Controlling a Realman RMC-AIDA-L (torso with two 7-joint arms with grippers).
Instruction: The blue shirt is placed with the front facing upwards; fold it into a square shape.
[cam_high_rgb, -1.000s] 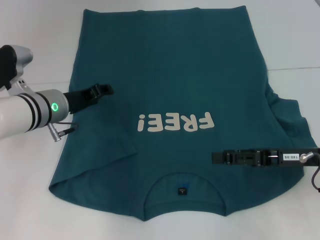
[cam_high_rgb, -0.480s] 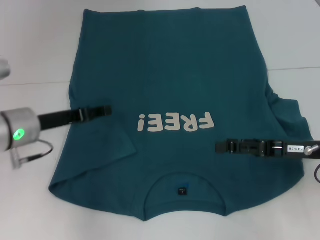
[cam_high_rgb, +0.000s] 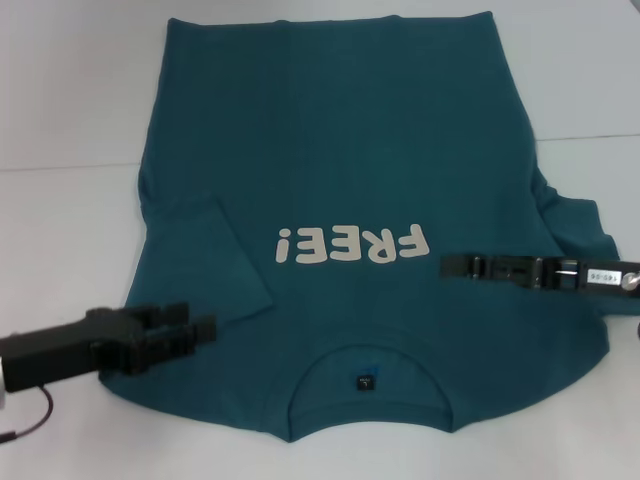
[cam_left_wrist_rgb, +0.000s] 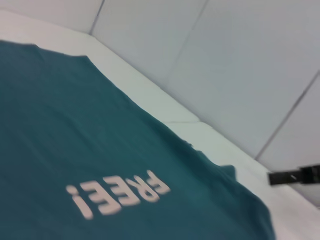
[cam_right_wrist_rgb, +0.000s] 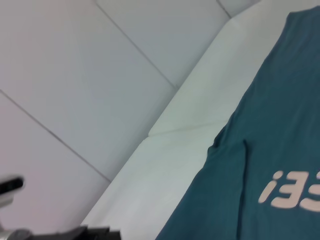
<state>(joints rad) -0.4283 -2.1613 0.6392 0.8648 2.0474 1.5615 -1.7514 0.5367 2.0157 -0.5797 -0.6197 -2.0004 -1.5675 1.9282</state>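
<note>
The blue shirt (cam_high_rgb: 330, 130) lies flat on the white table, front up, with its collar and dark neck label (cam_high_rgb: 366, 380) toward me. Its white "FREE!" print (cam_high_rgb: 352, 244) reads upside down. The left sleeve (cam_high_rgb: 205, 255) is folded in over the body, and the right sleeve (cam_high_rgb: 580, 225) sticks out to the side. My left gripper (cam_high_rgb: 205, 328) hovers low over the shirt's near left shoulder. Over the right chest, just beside the print, hangs my right gripper (cam_high_rgb: 448, 267). The left wrist view shows the print (cam_left_wrist_rgb: 117, 192) and the right gripper (cam_left_wrist_rgb: 295, 176) far off.
The white table (cam_high_rgb: 60, 120) surrounds the shirt, with a seam line across it at the left and right. In the right wrist view, part of the left arm (cam_right_wrist_rgb: 75, 232) shows beside the shirt (cam_right_wrist_rgb: 280, 150). White wall panels (cam_left_wrist_rgb: 225, 60) stand behind the table.
My left arm has swung from the shirt's left side down to its near left shoulder. My right gripper has drawn slightly right and away. The shirt has not moved.
</note>
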